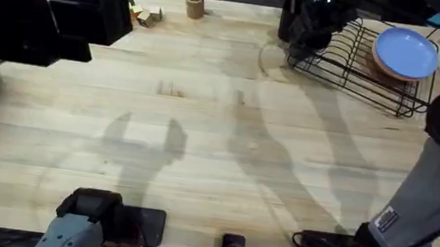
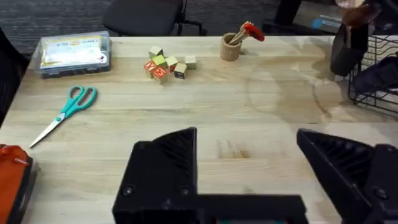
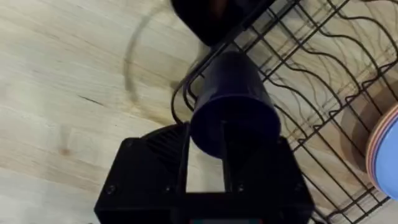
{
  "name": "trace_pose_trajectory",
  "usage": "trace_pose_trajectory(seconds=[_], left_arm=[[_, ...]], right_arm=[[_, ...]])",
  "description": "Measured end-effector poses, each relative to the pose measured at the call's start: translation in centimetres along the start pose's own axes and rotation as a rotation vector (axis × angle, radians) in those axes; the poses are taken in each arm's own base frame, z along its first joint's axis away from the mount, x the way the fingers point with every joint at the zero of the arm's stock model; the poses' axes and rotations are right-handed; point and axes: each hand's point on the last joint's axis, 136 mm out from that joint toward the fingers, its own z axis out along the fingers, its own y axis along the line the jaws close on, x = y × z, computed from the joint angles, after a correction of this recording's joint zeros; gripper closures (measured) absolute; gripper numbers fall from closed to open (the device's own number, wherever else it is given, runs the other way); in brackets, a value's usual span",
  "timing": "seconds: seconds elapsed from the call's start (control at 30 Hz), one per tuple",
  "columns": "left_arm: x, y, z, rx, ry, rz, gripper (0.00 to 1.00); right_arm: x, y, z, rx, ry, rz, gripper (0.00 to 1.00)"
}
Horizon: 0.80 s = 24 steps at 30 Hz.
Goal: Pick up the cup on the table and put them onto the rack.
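In the right wrist view the dark navy cup (image 3: 233, 93) is tilted on its side, mouth toward the camera. My right gripper (image 3: 217, 134) is part open at its rim, and the cup hangs over the near corner wires of the black wire rack (image 3: 323, 93). From overhead, the right gripper (image 1: 318, 31) is at the left end of the rack (image 1: 359, 69), at the back right of the table (image 1: 202, 138). My left gripper (image 2: 249, 155) is open and holds nothing. It is raised high over the table's left side (image 1: 103, 15).
A blue plate (image 1: 407, 52) stands in the rack. The black utensil holder (image 2: 345, 46) is just left of the rack. A tan wooden cup (image 1: 194, 4), coloured blocks (image 2: 165, 65), scissors (image 2: 68, 109) and a plastic box (image 2: 74, 53) lie along the back left.
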Motion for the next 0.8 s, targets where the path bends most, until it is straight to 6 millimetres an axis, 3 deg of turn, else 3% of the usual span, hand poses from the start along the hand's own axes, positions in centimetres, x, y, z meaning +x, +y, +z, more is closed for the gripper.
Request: trace_pose_trajectory(seconds=[0.13,0.4,0.8], left_arm=[[0.0,0.0,0.0,0.0,0.0,0.0,0.007],[0.0,0.0,0.0,0.0,0.0,0.0,0.007],[0.0,0.0,0.0,0.0,0.0,0.0,0.007]], right_arm=[[-0.1,0.0,-0.2,0.001,-0.004,0.0,0.695],[-0.5,-0.1,-2.5,0.006,-0.043,-0.001,0.668],[-1.2,2.2,-3.2,-0.008,-0.064,-0.065,0.645]])
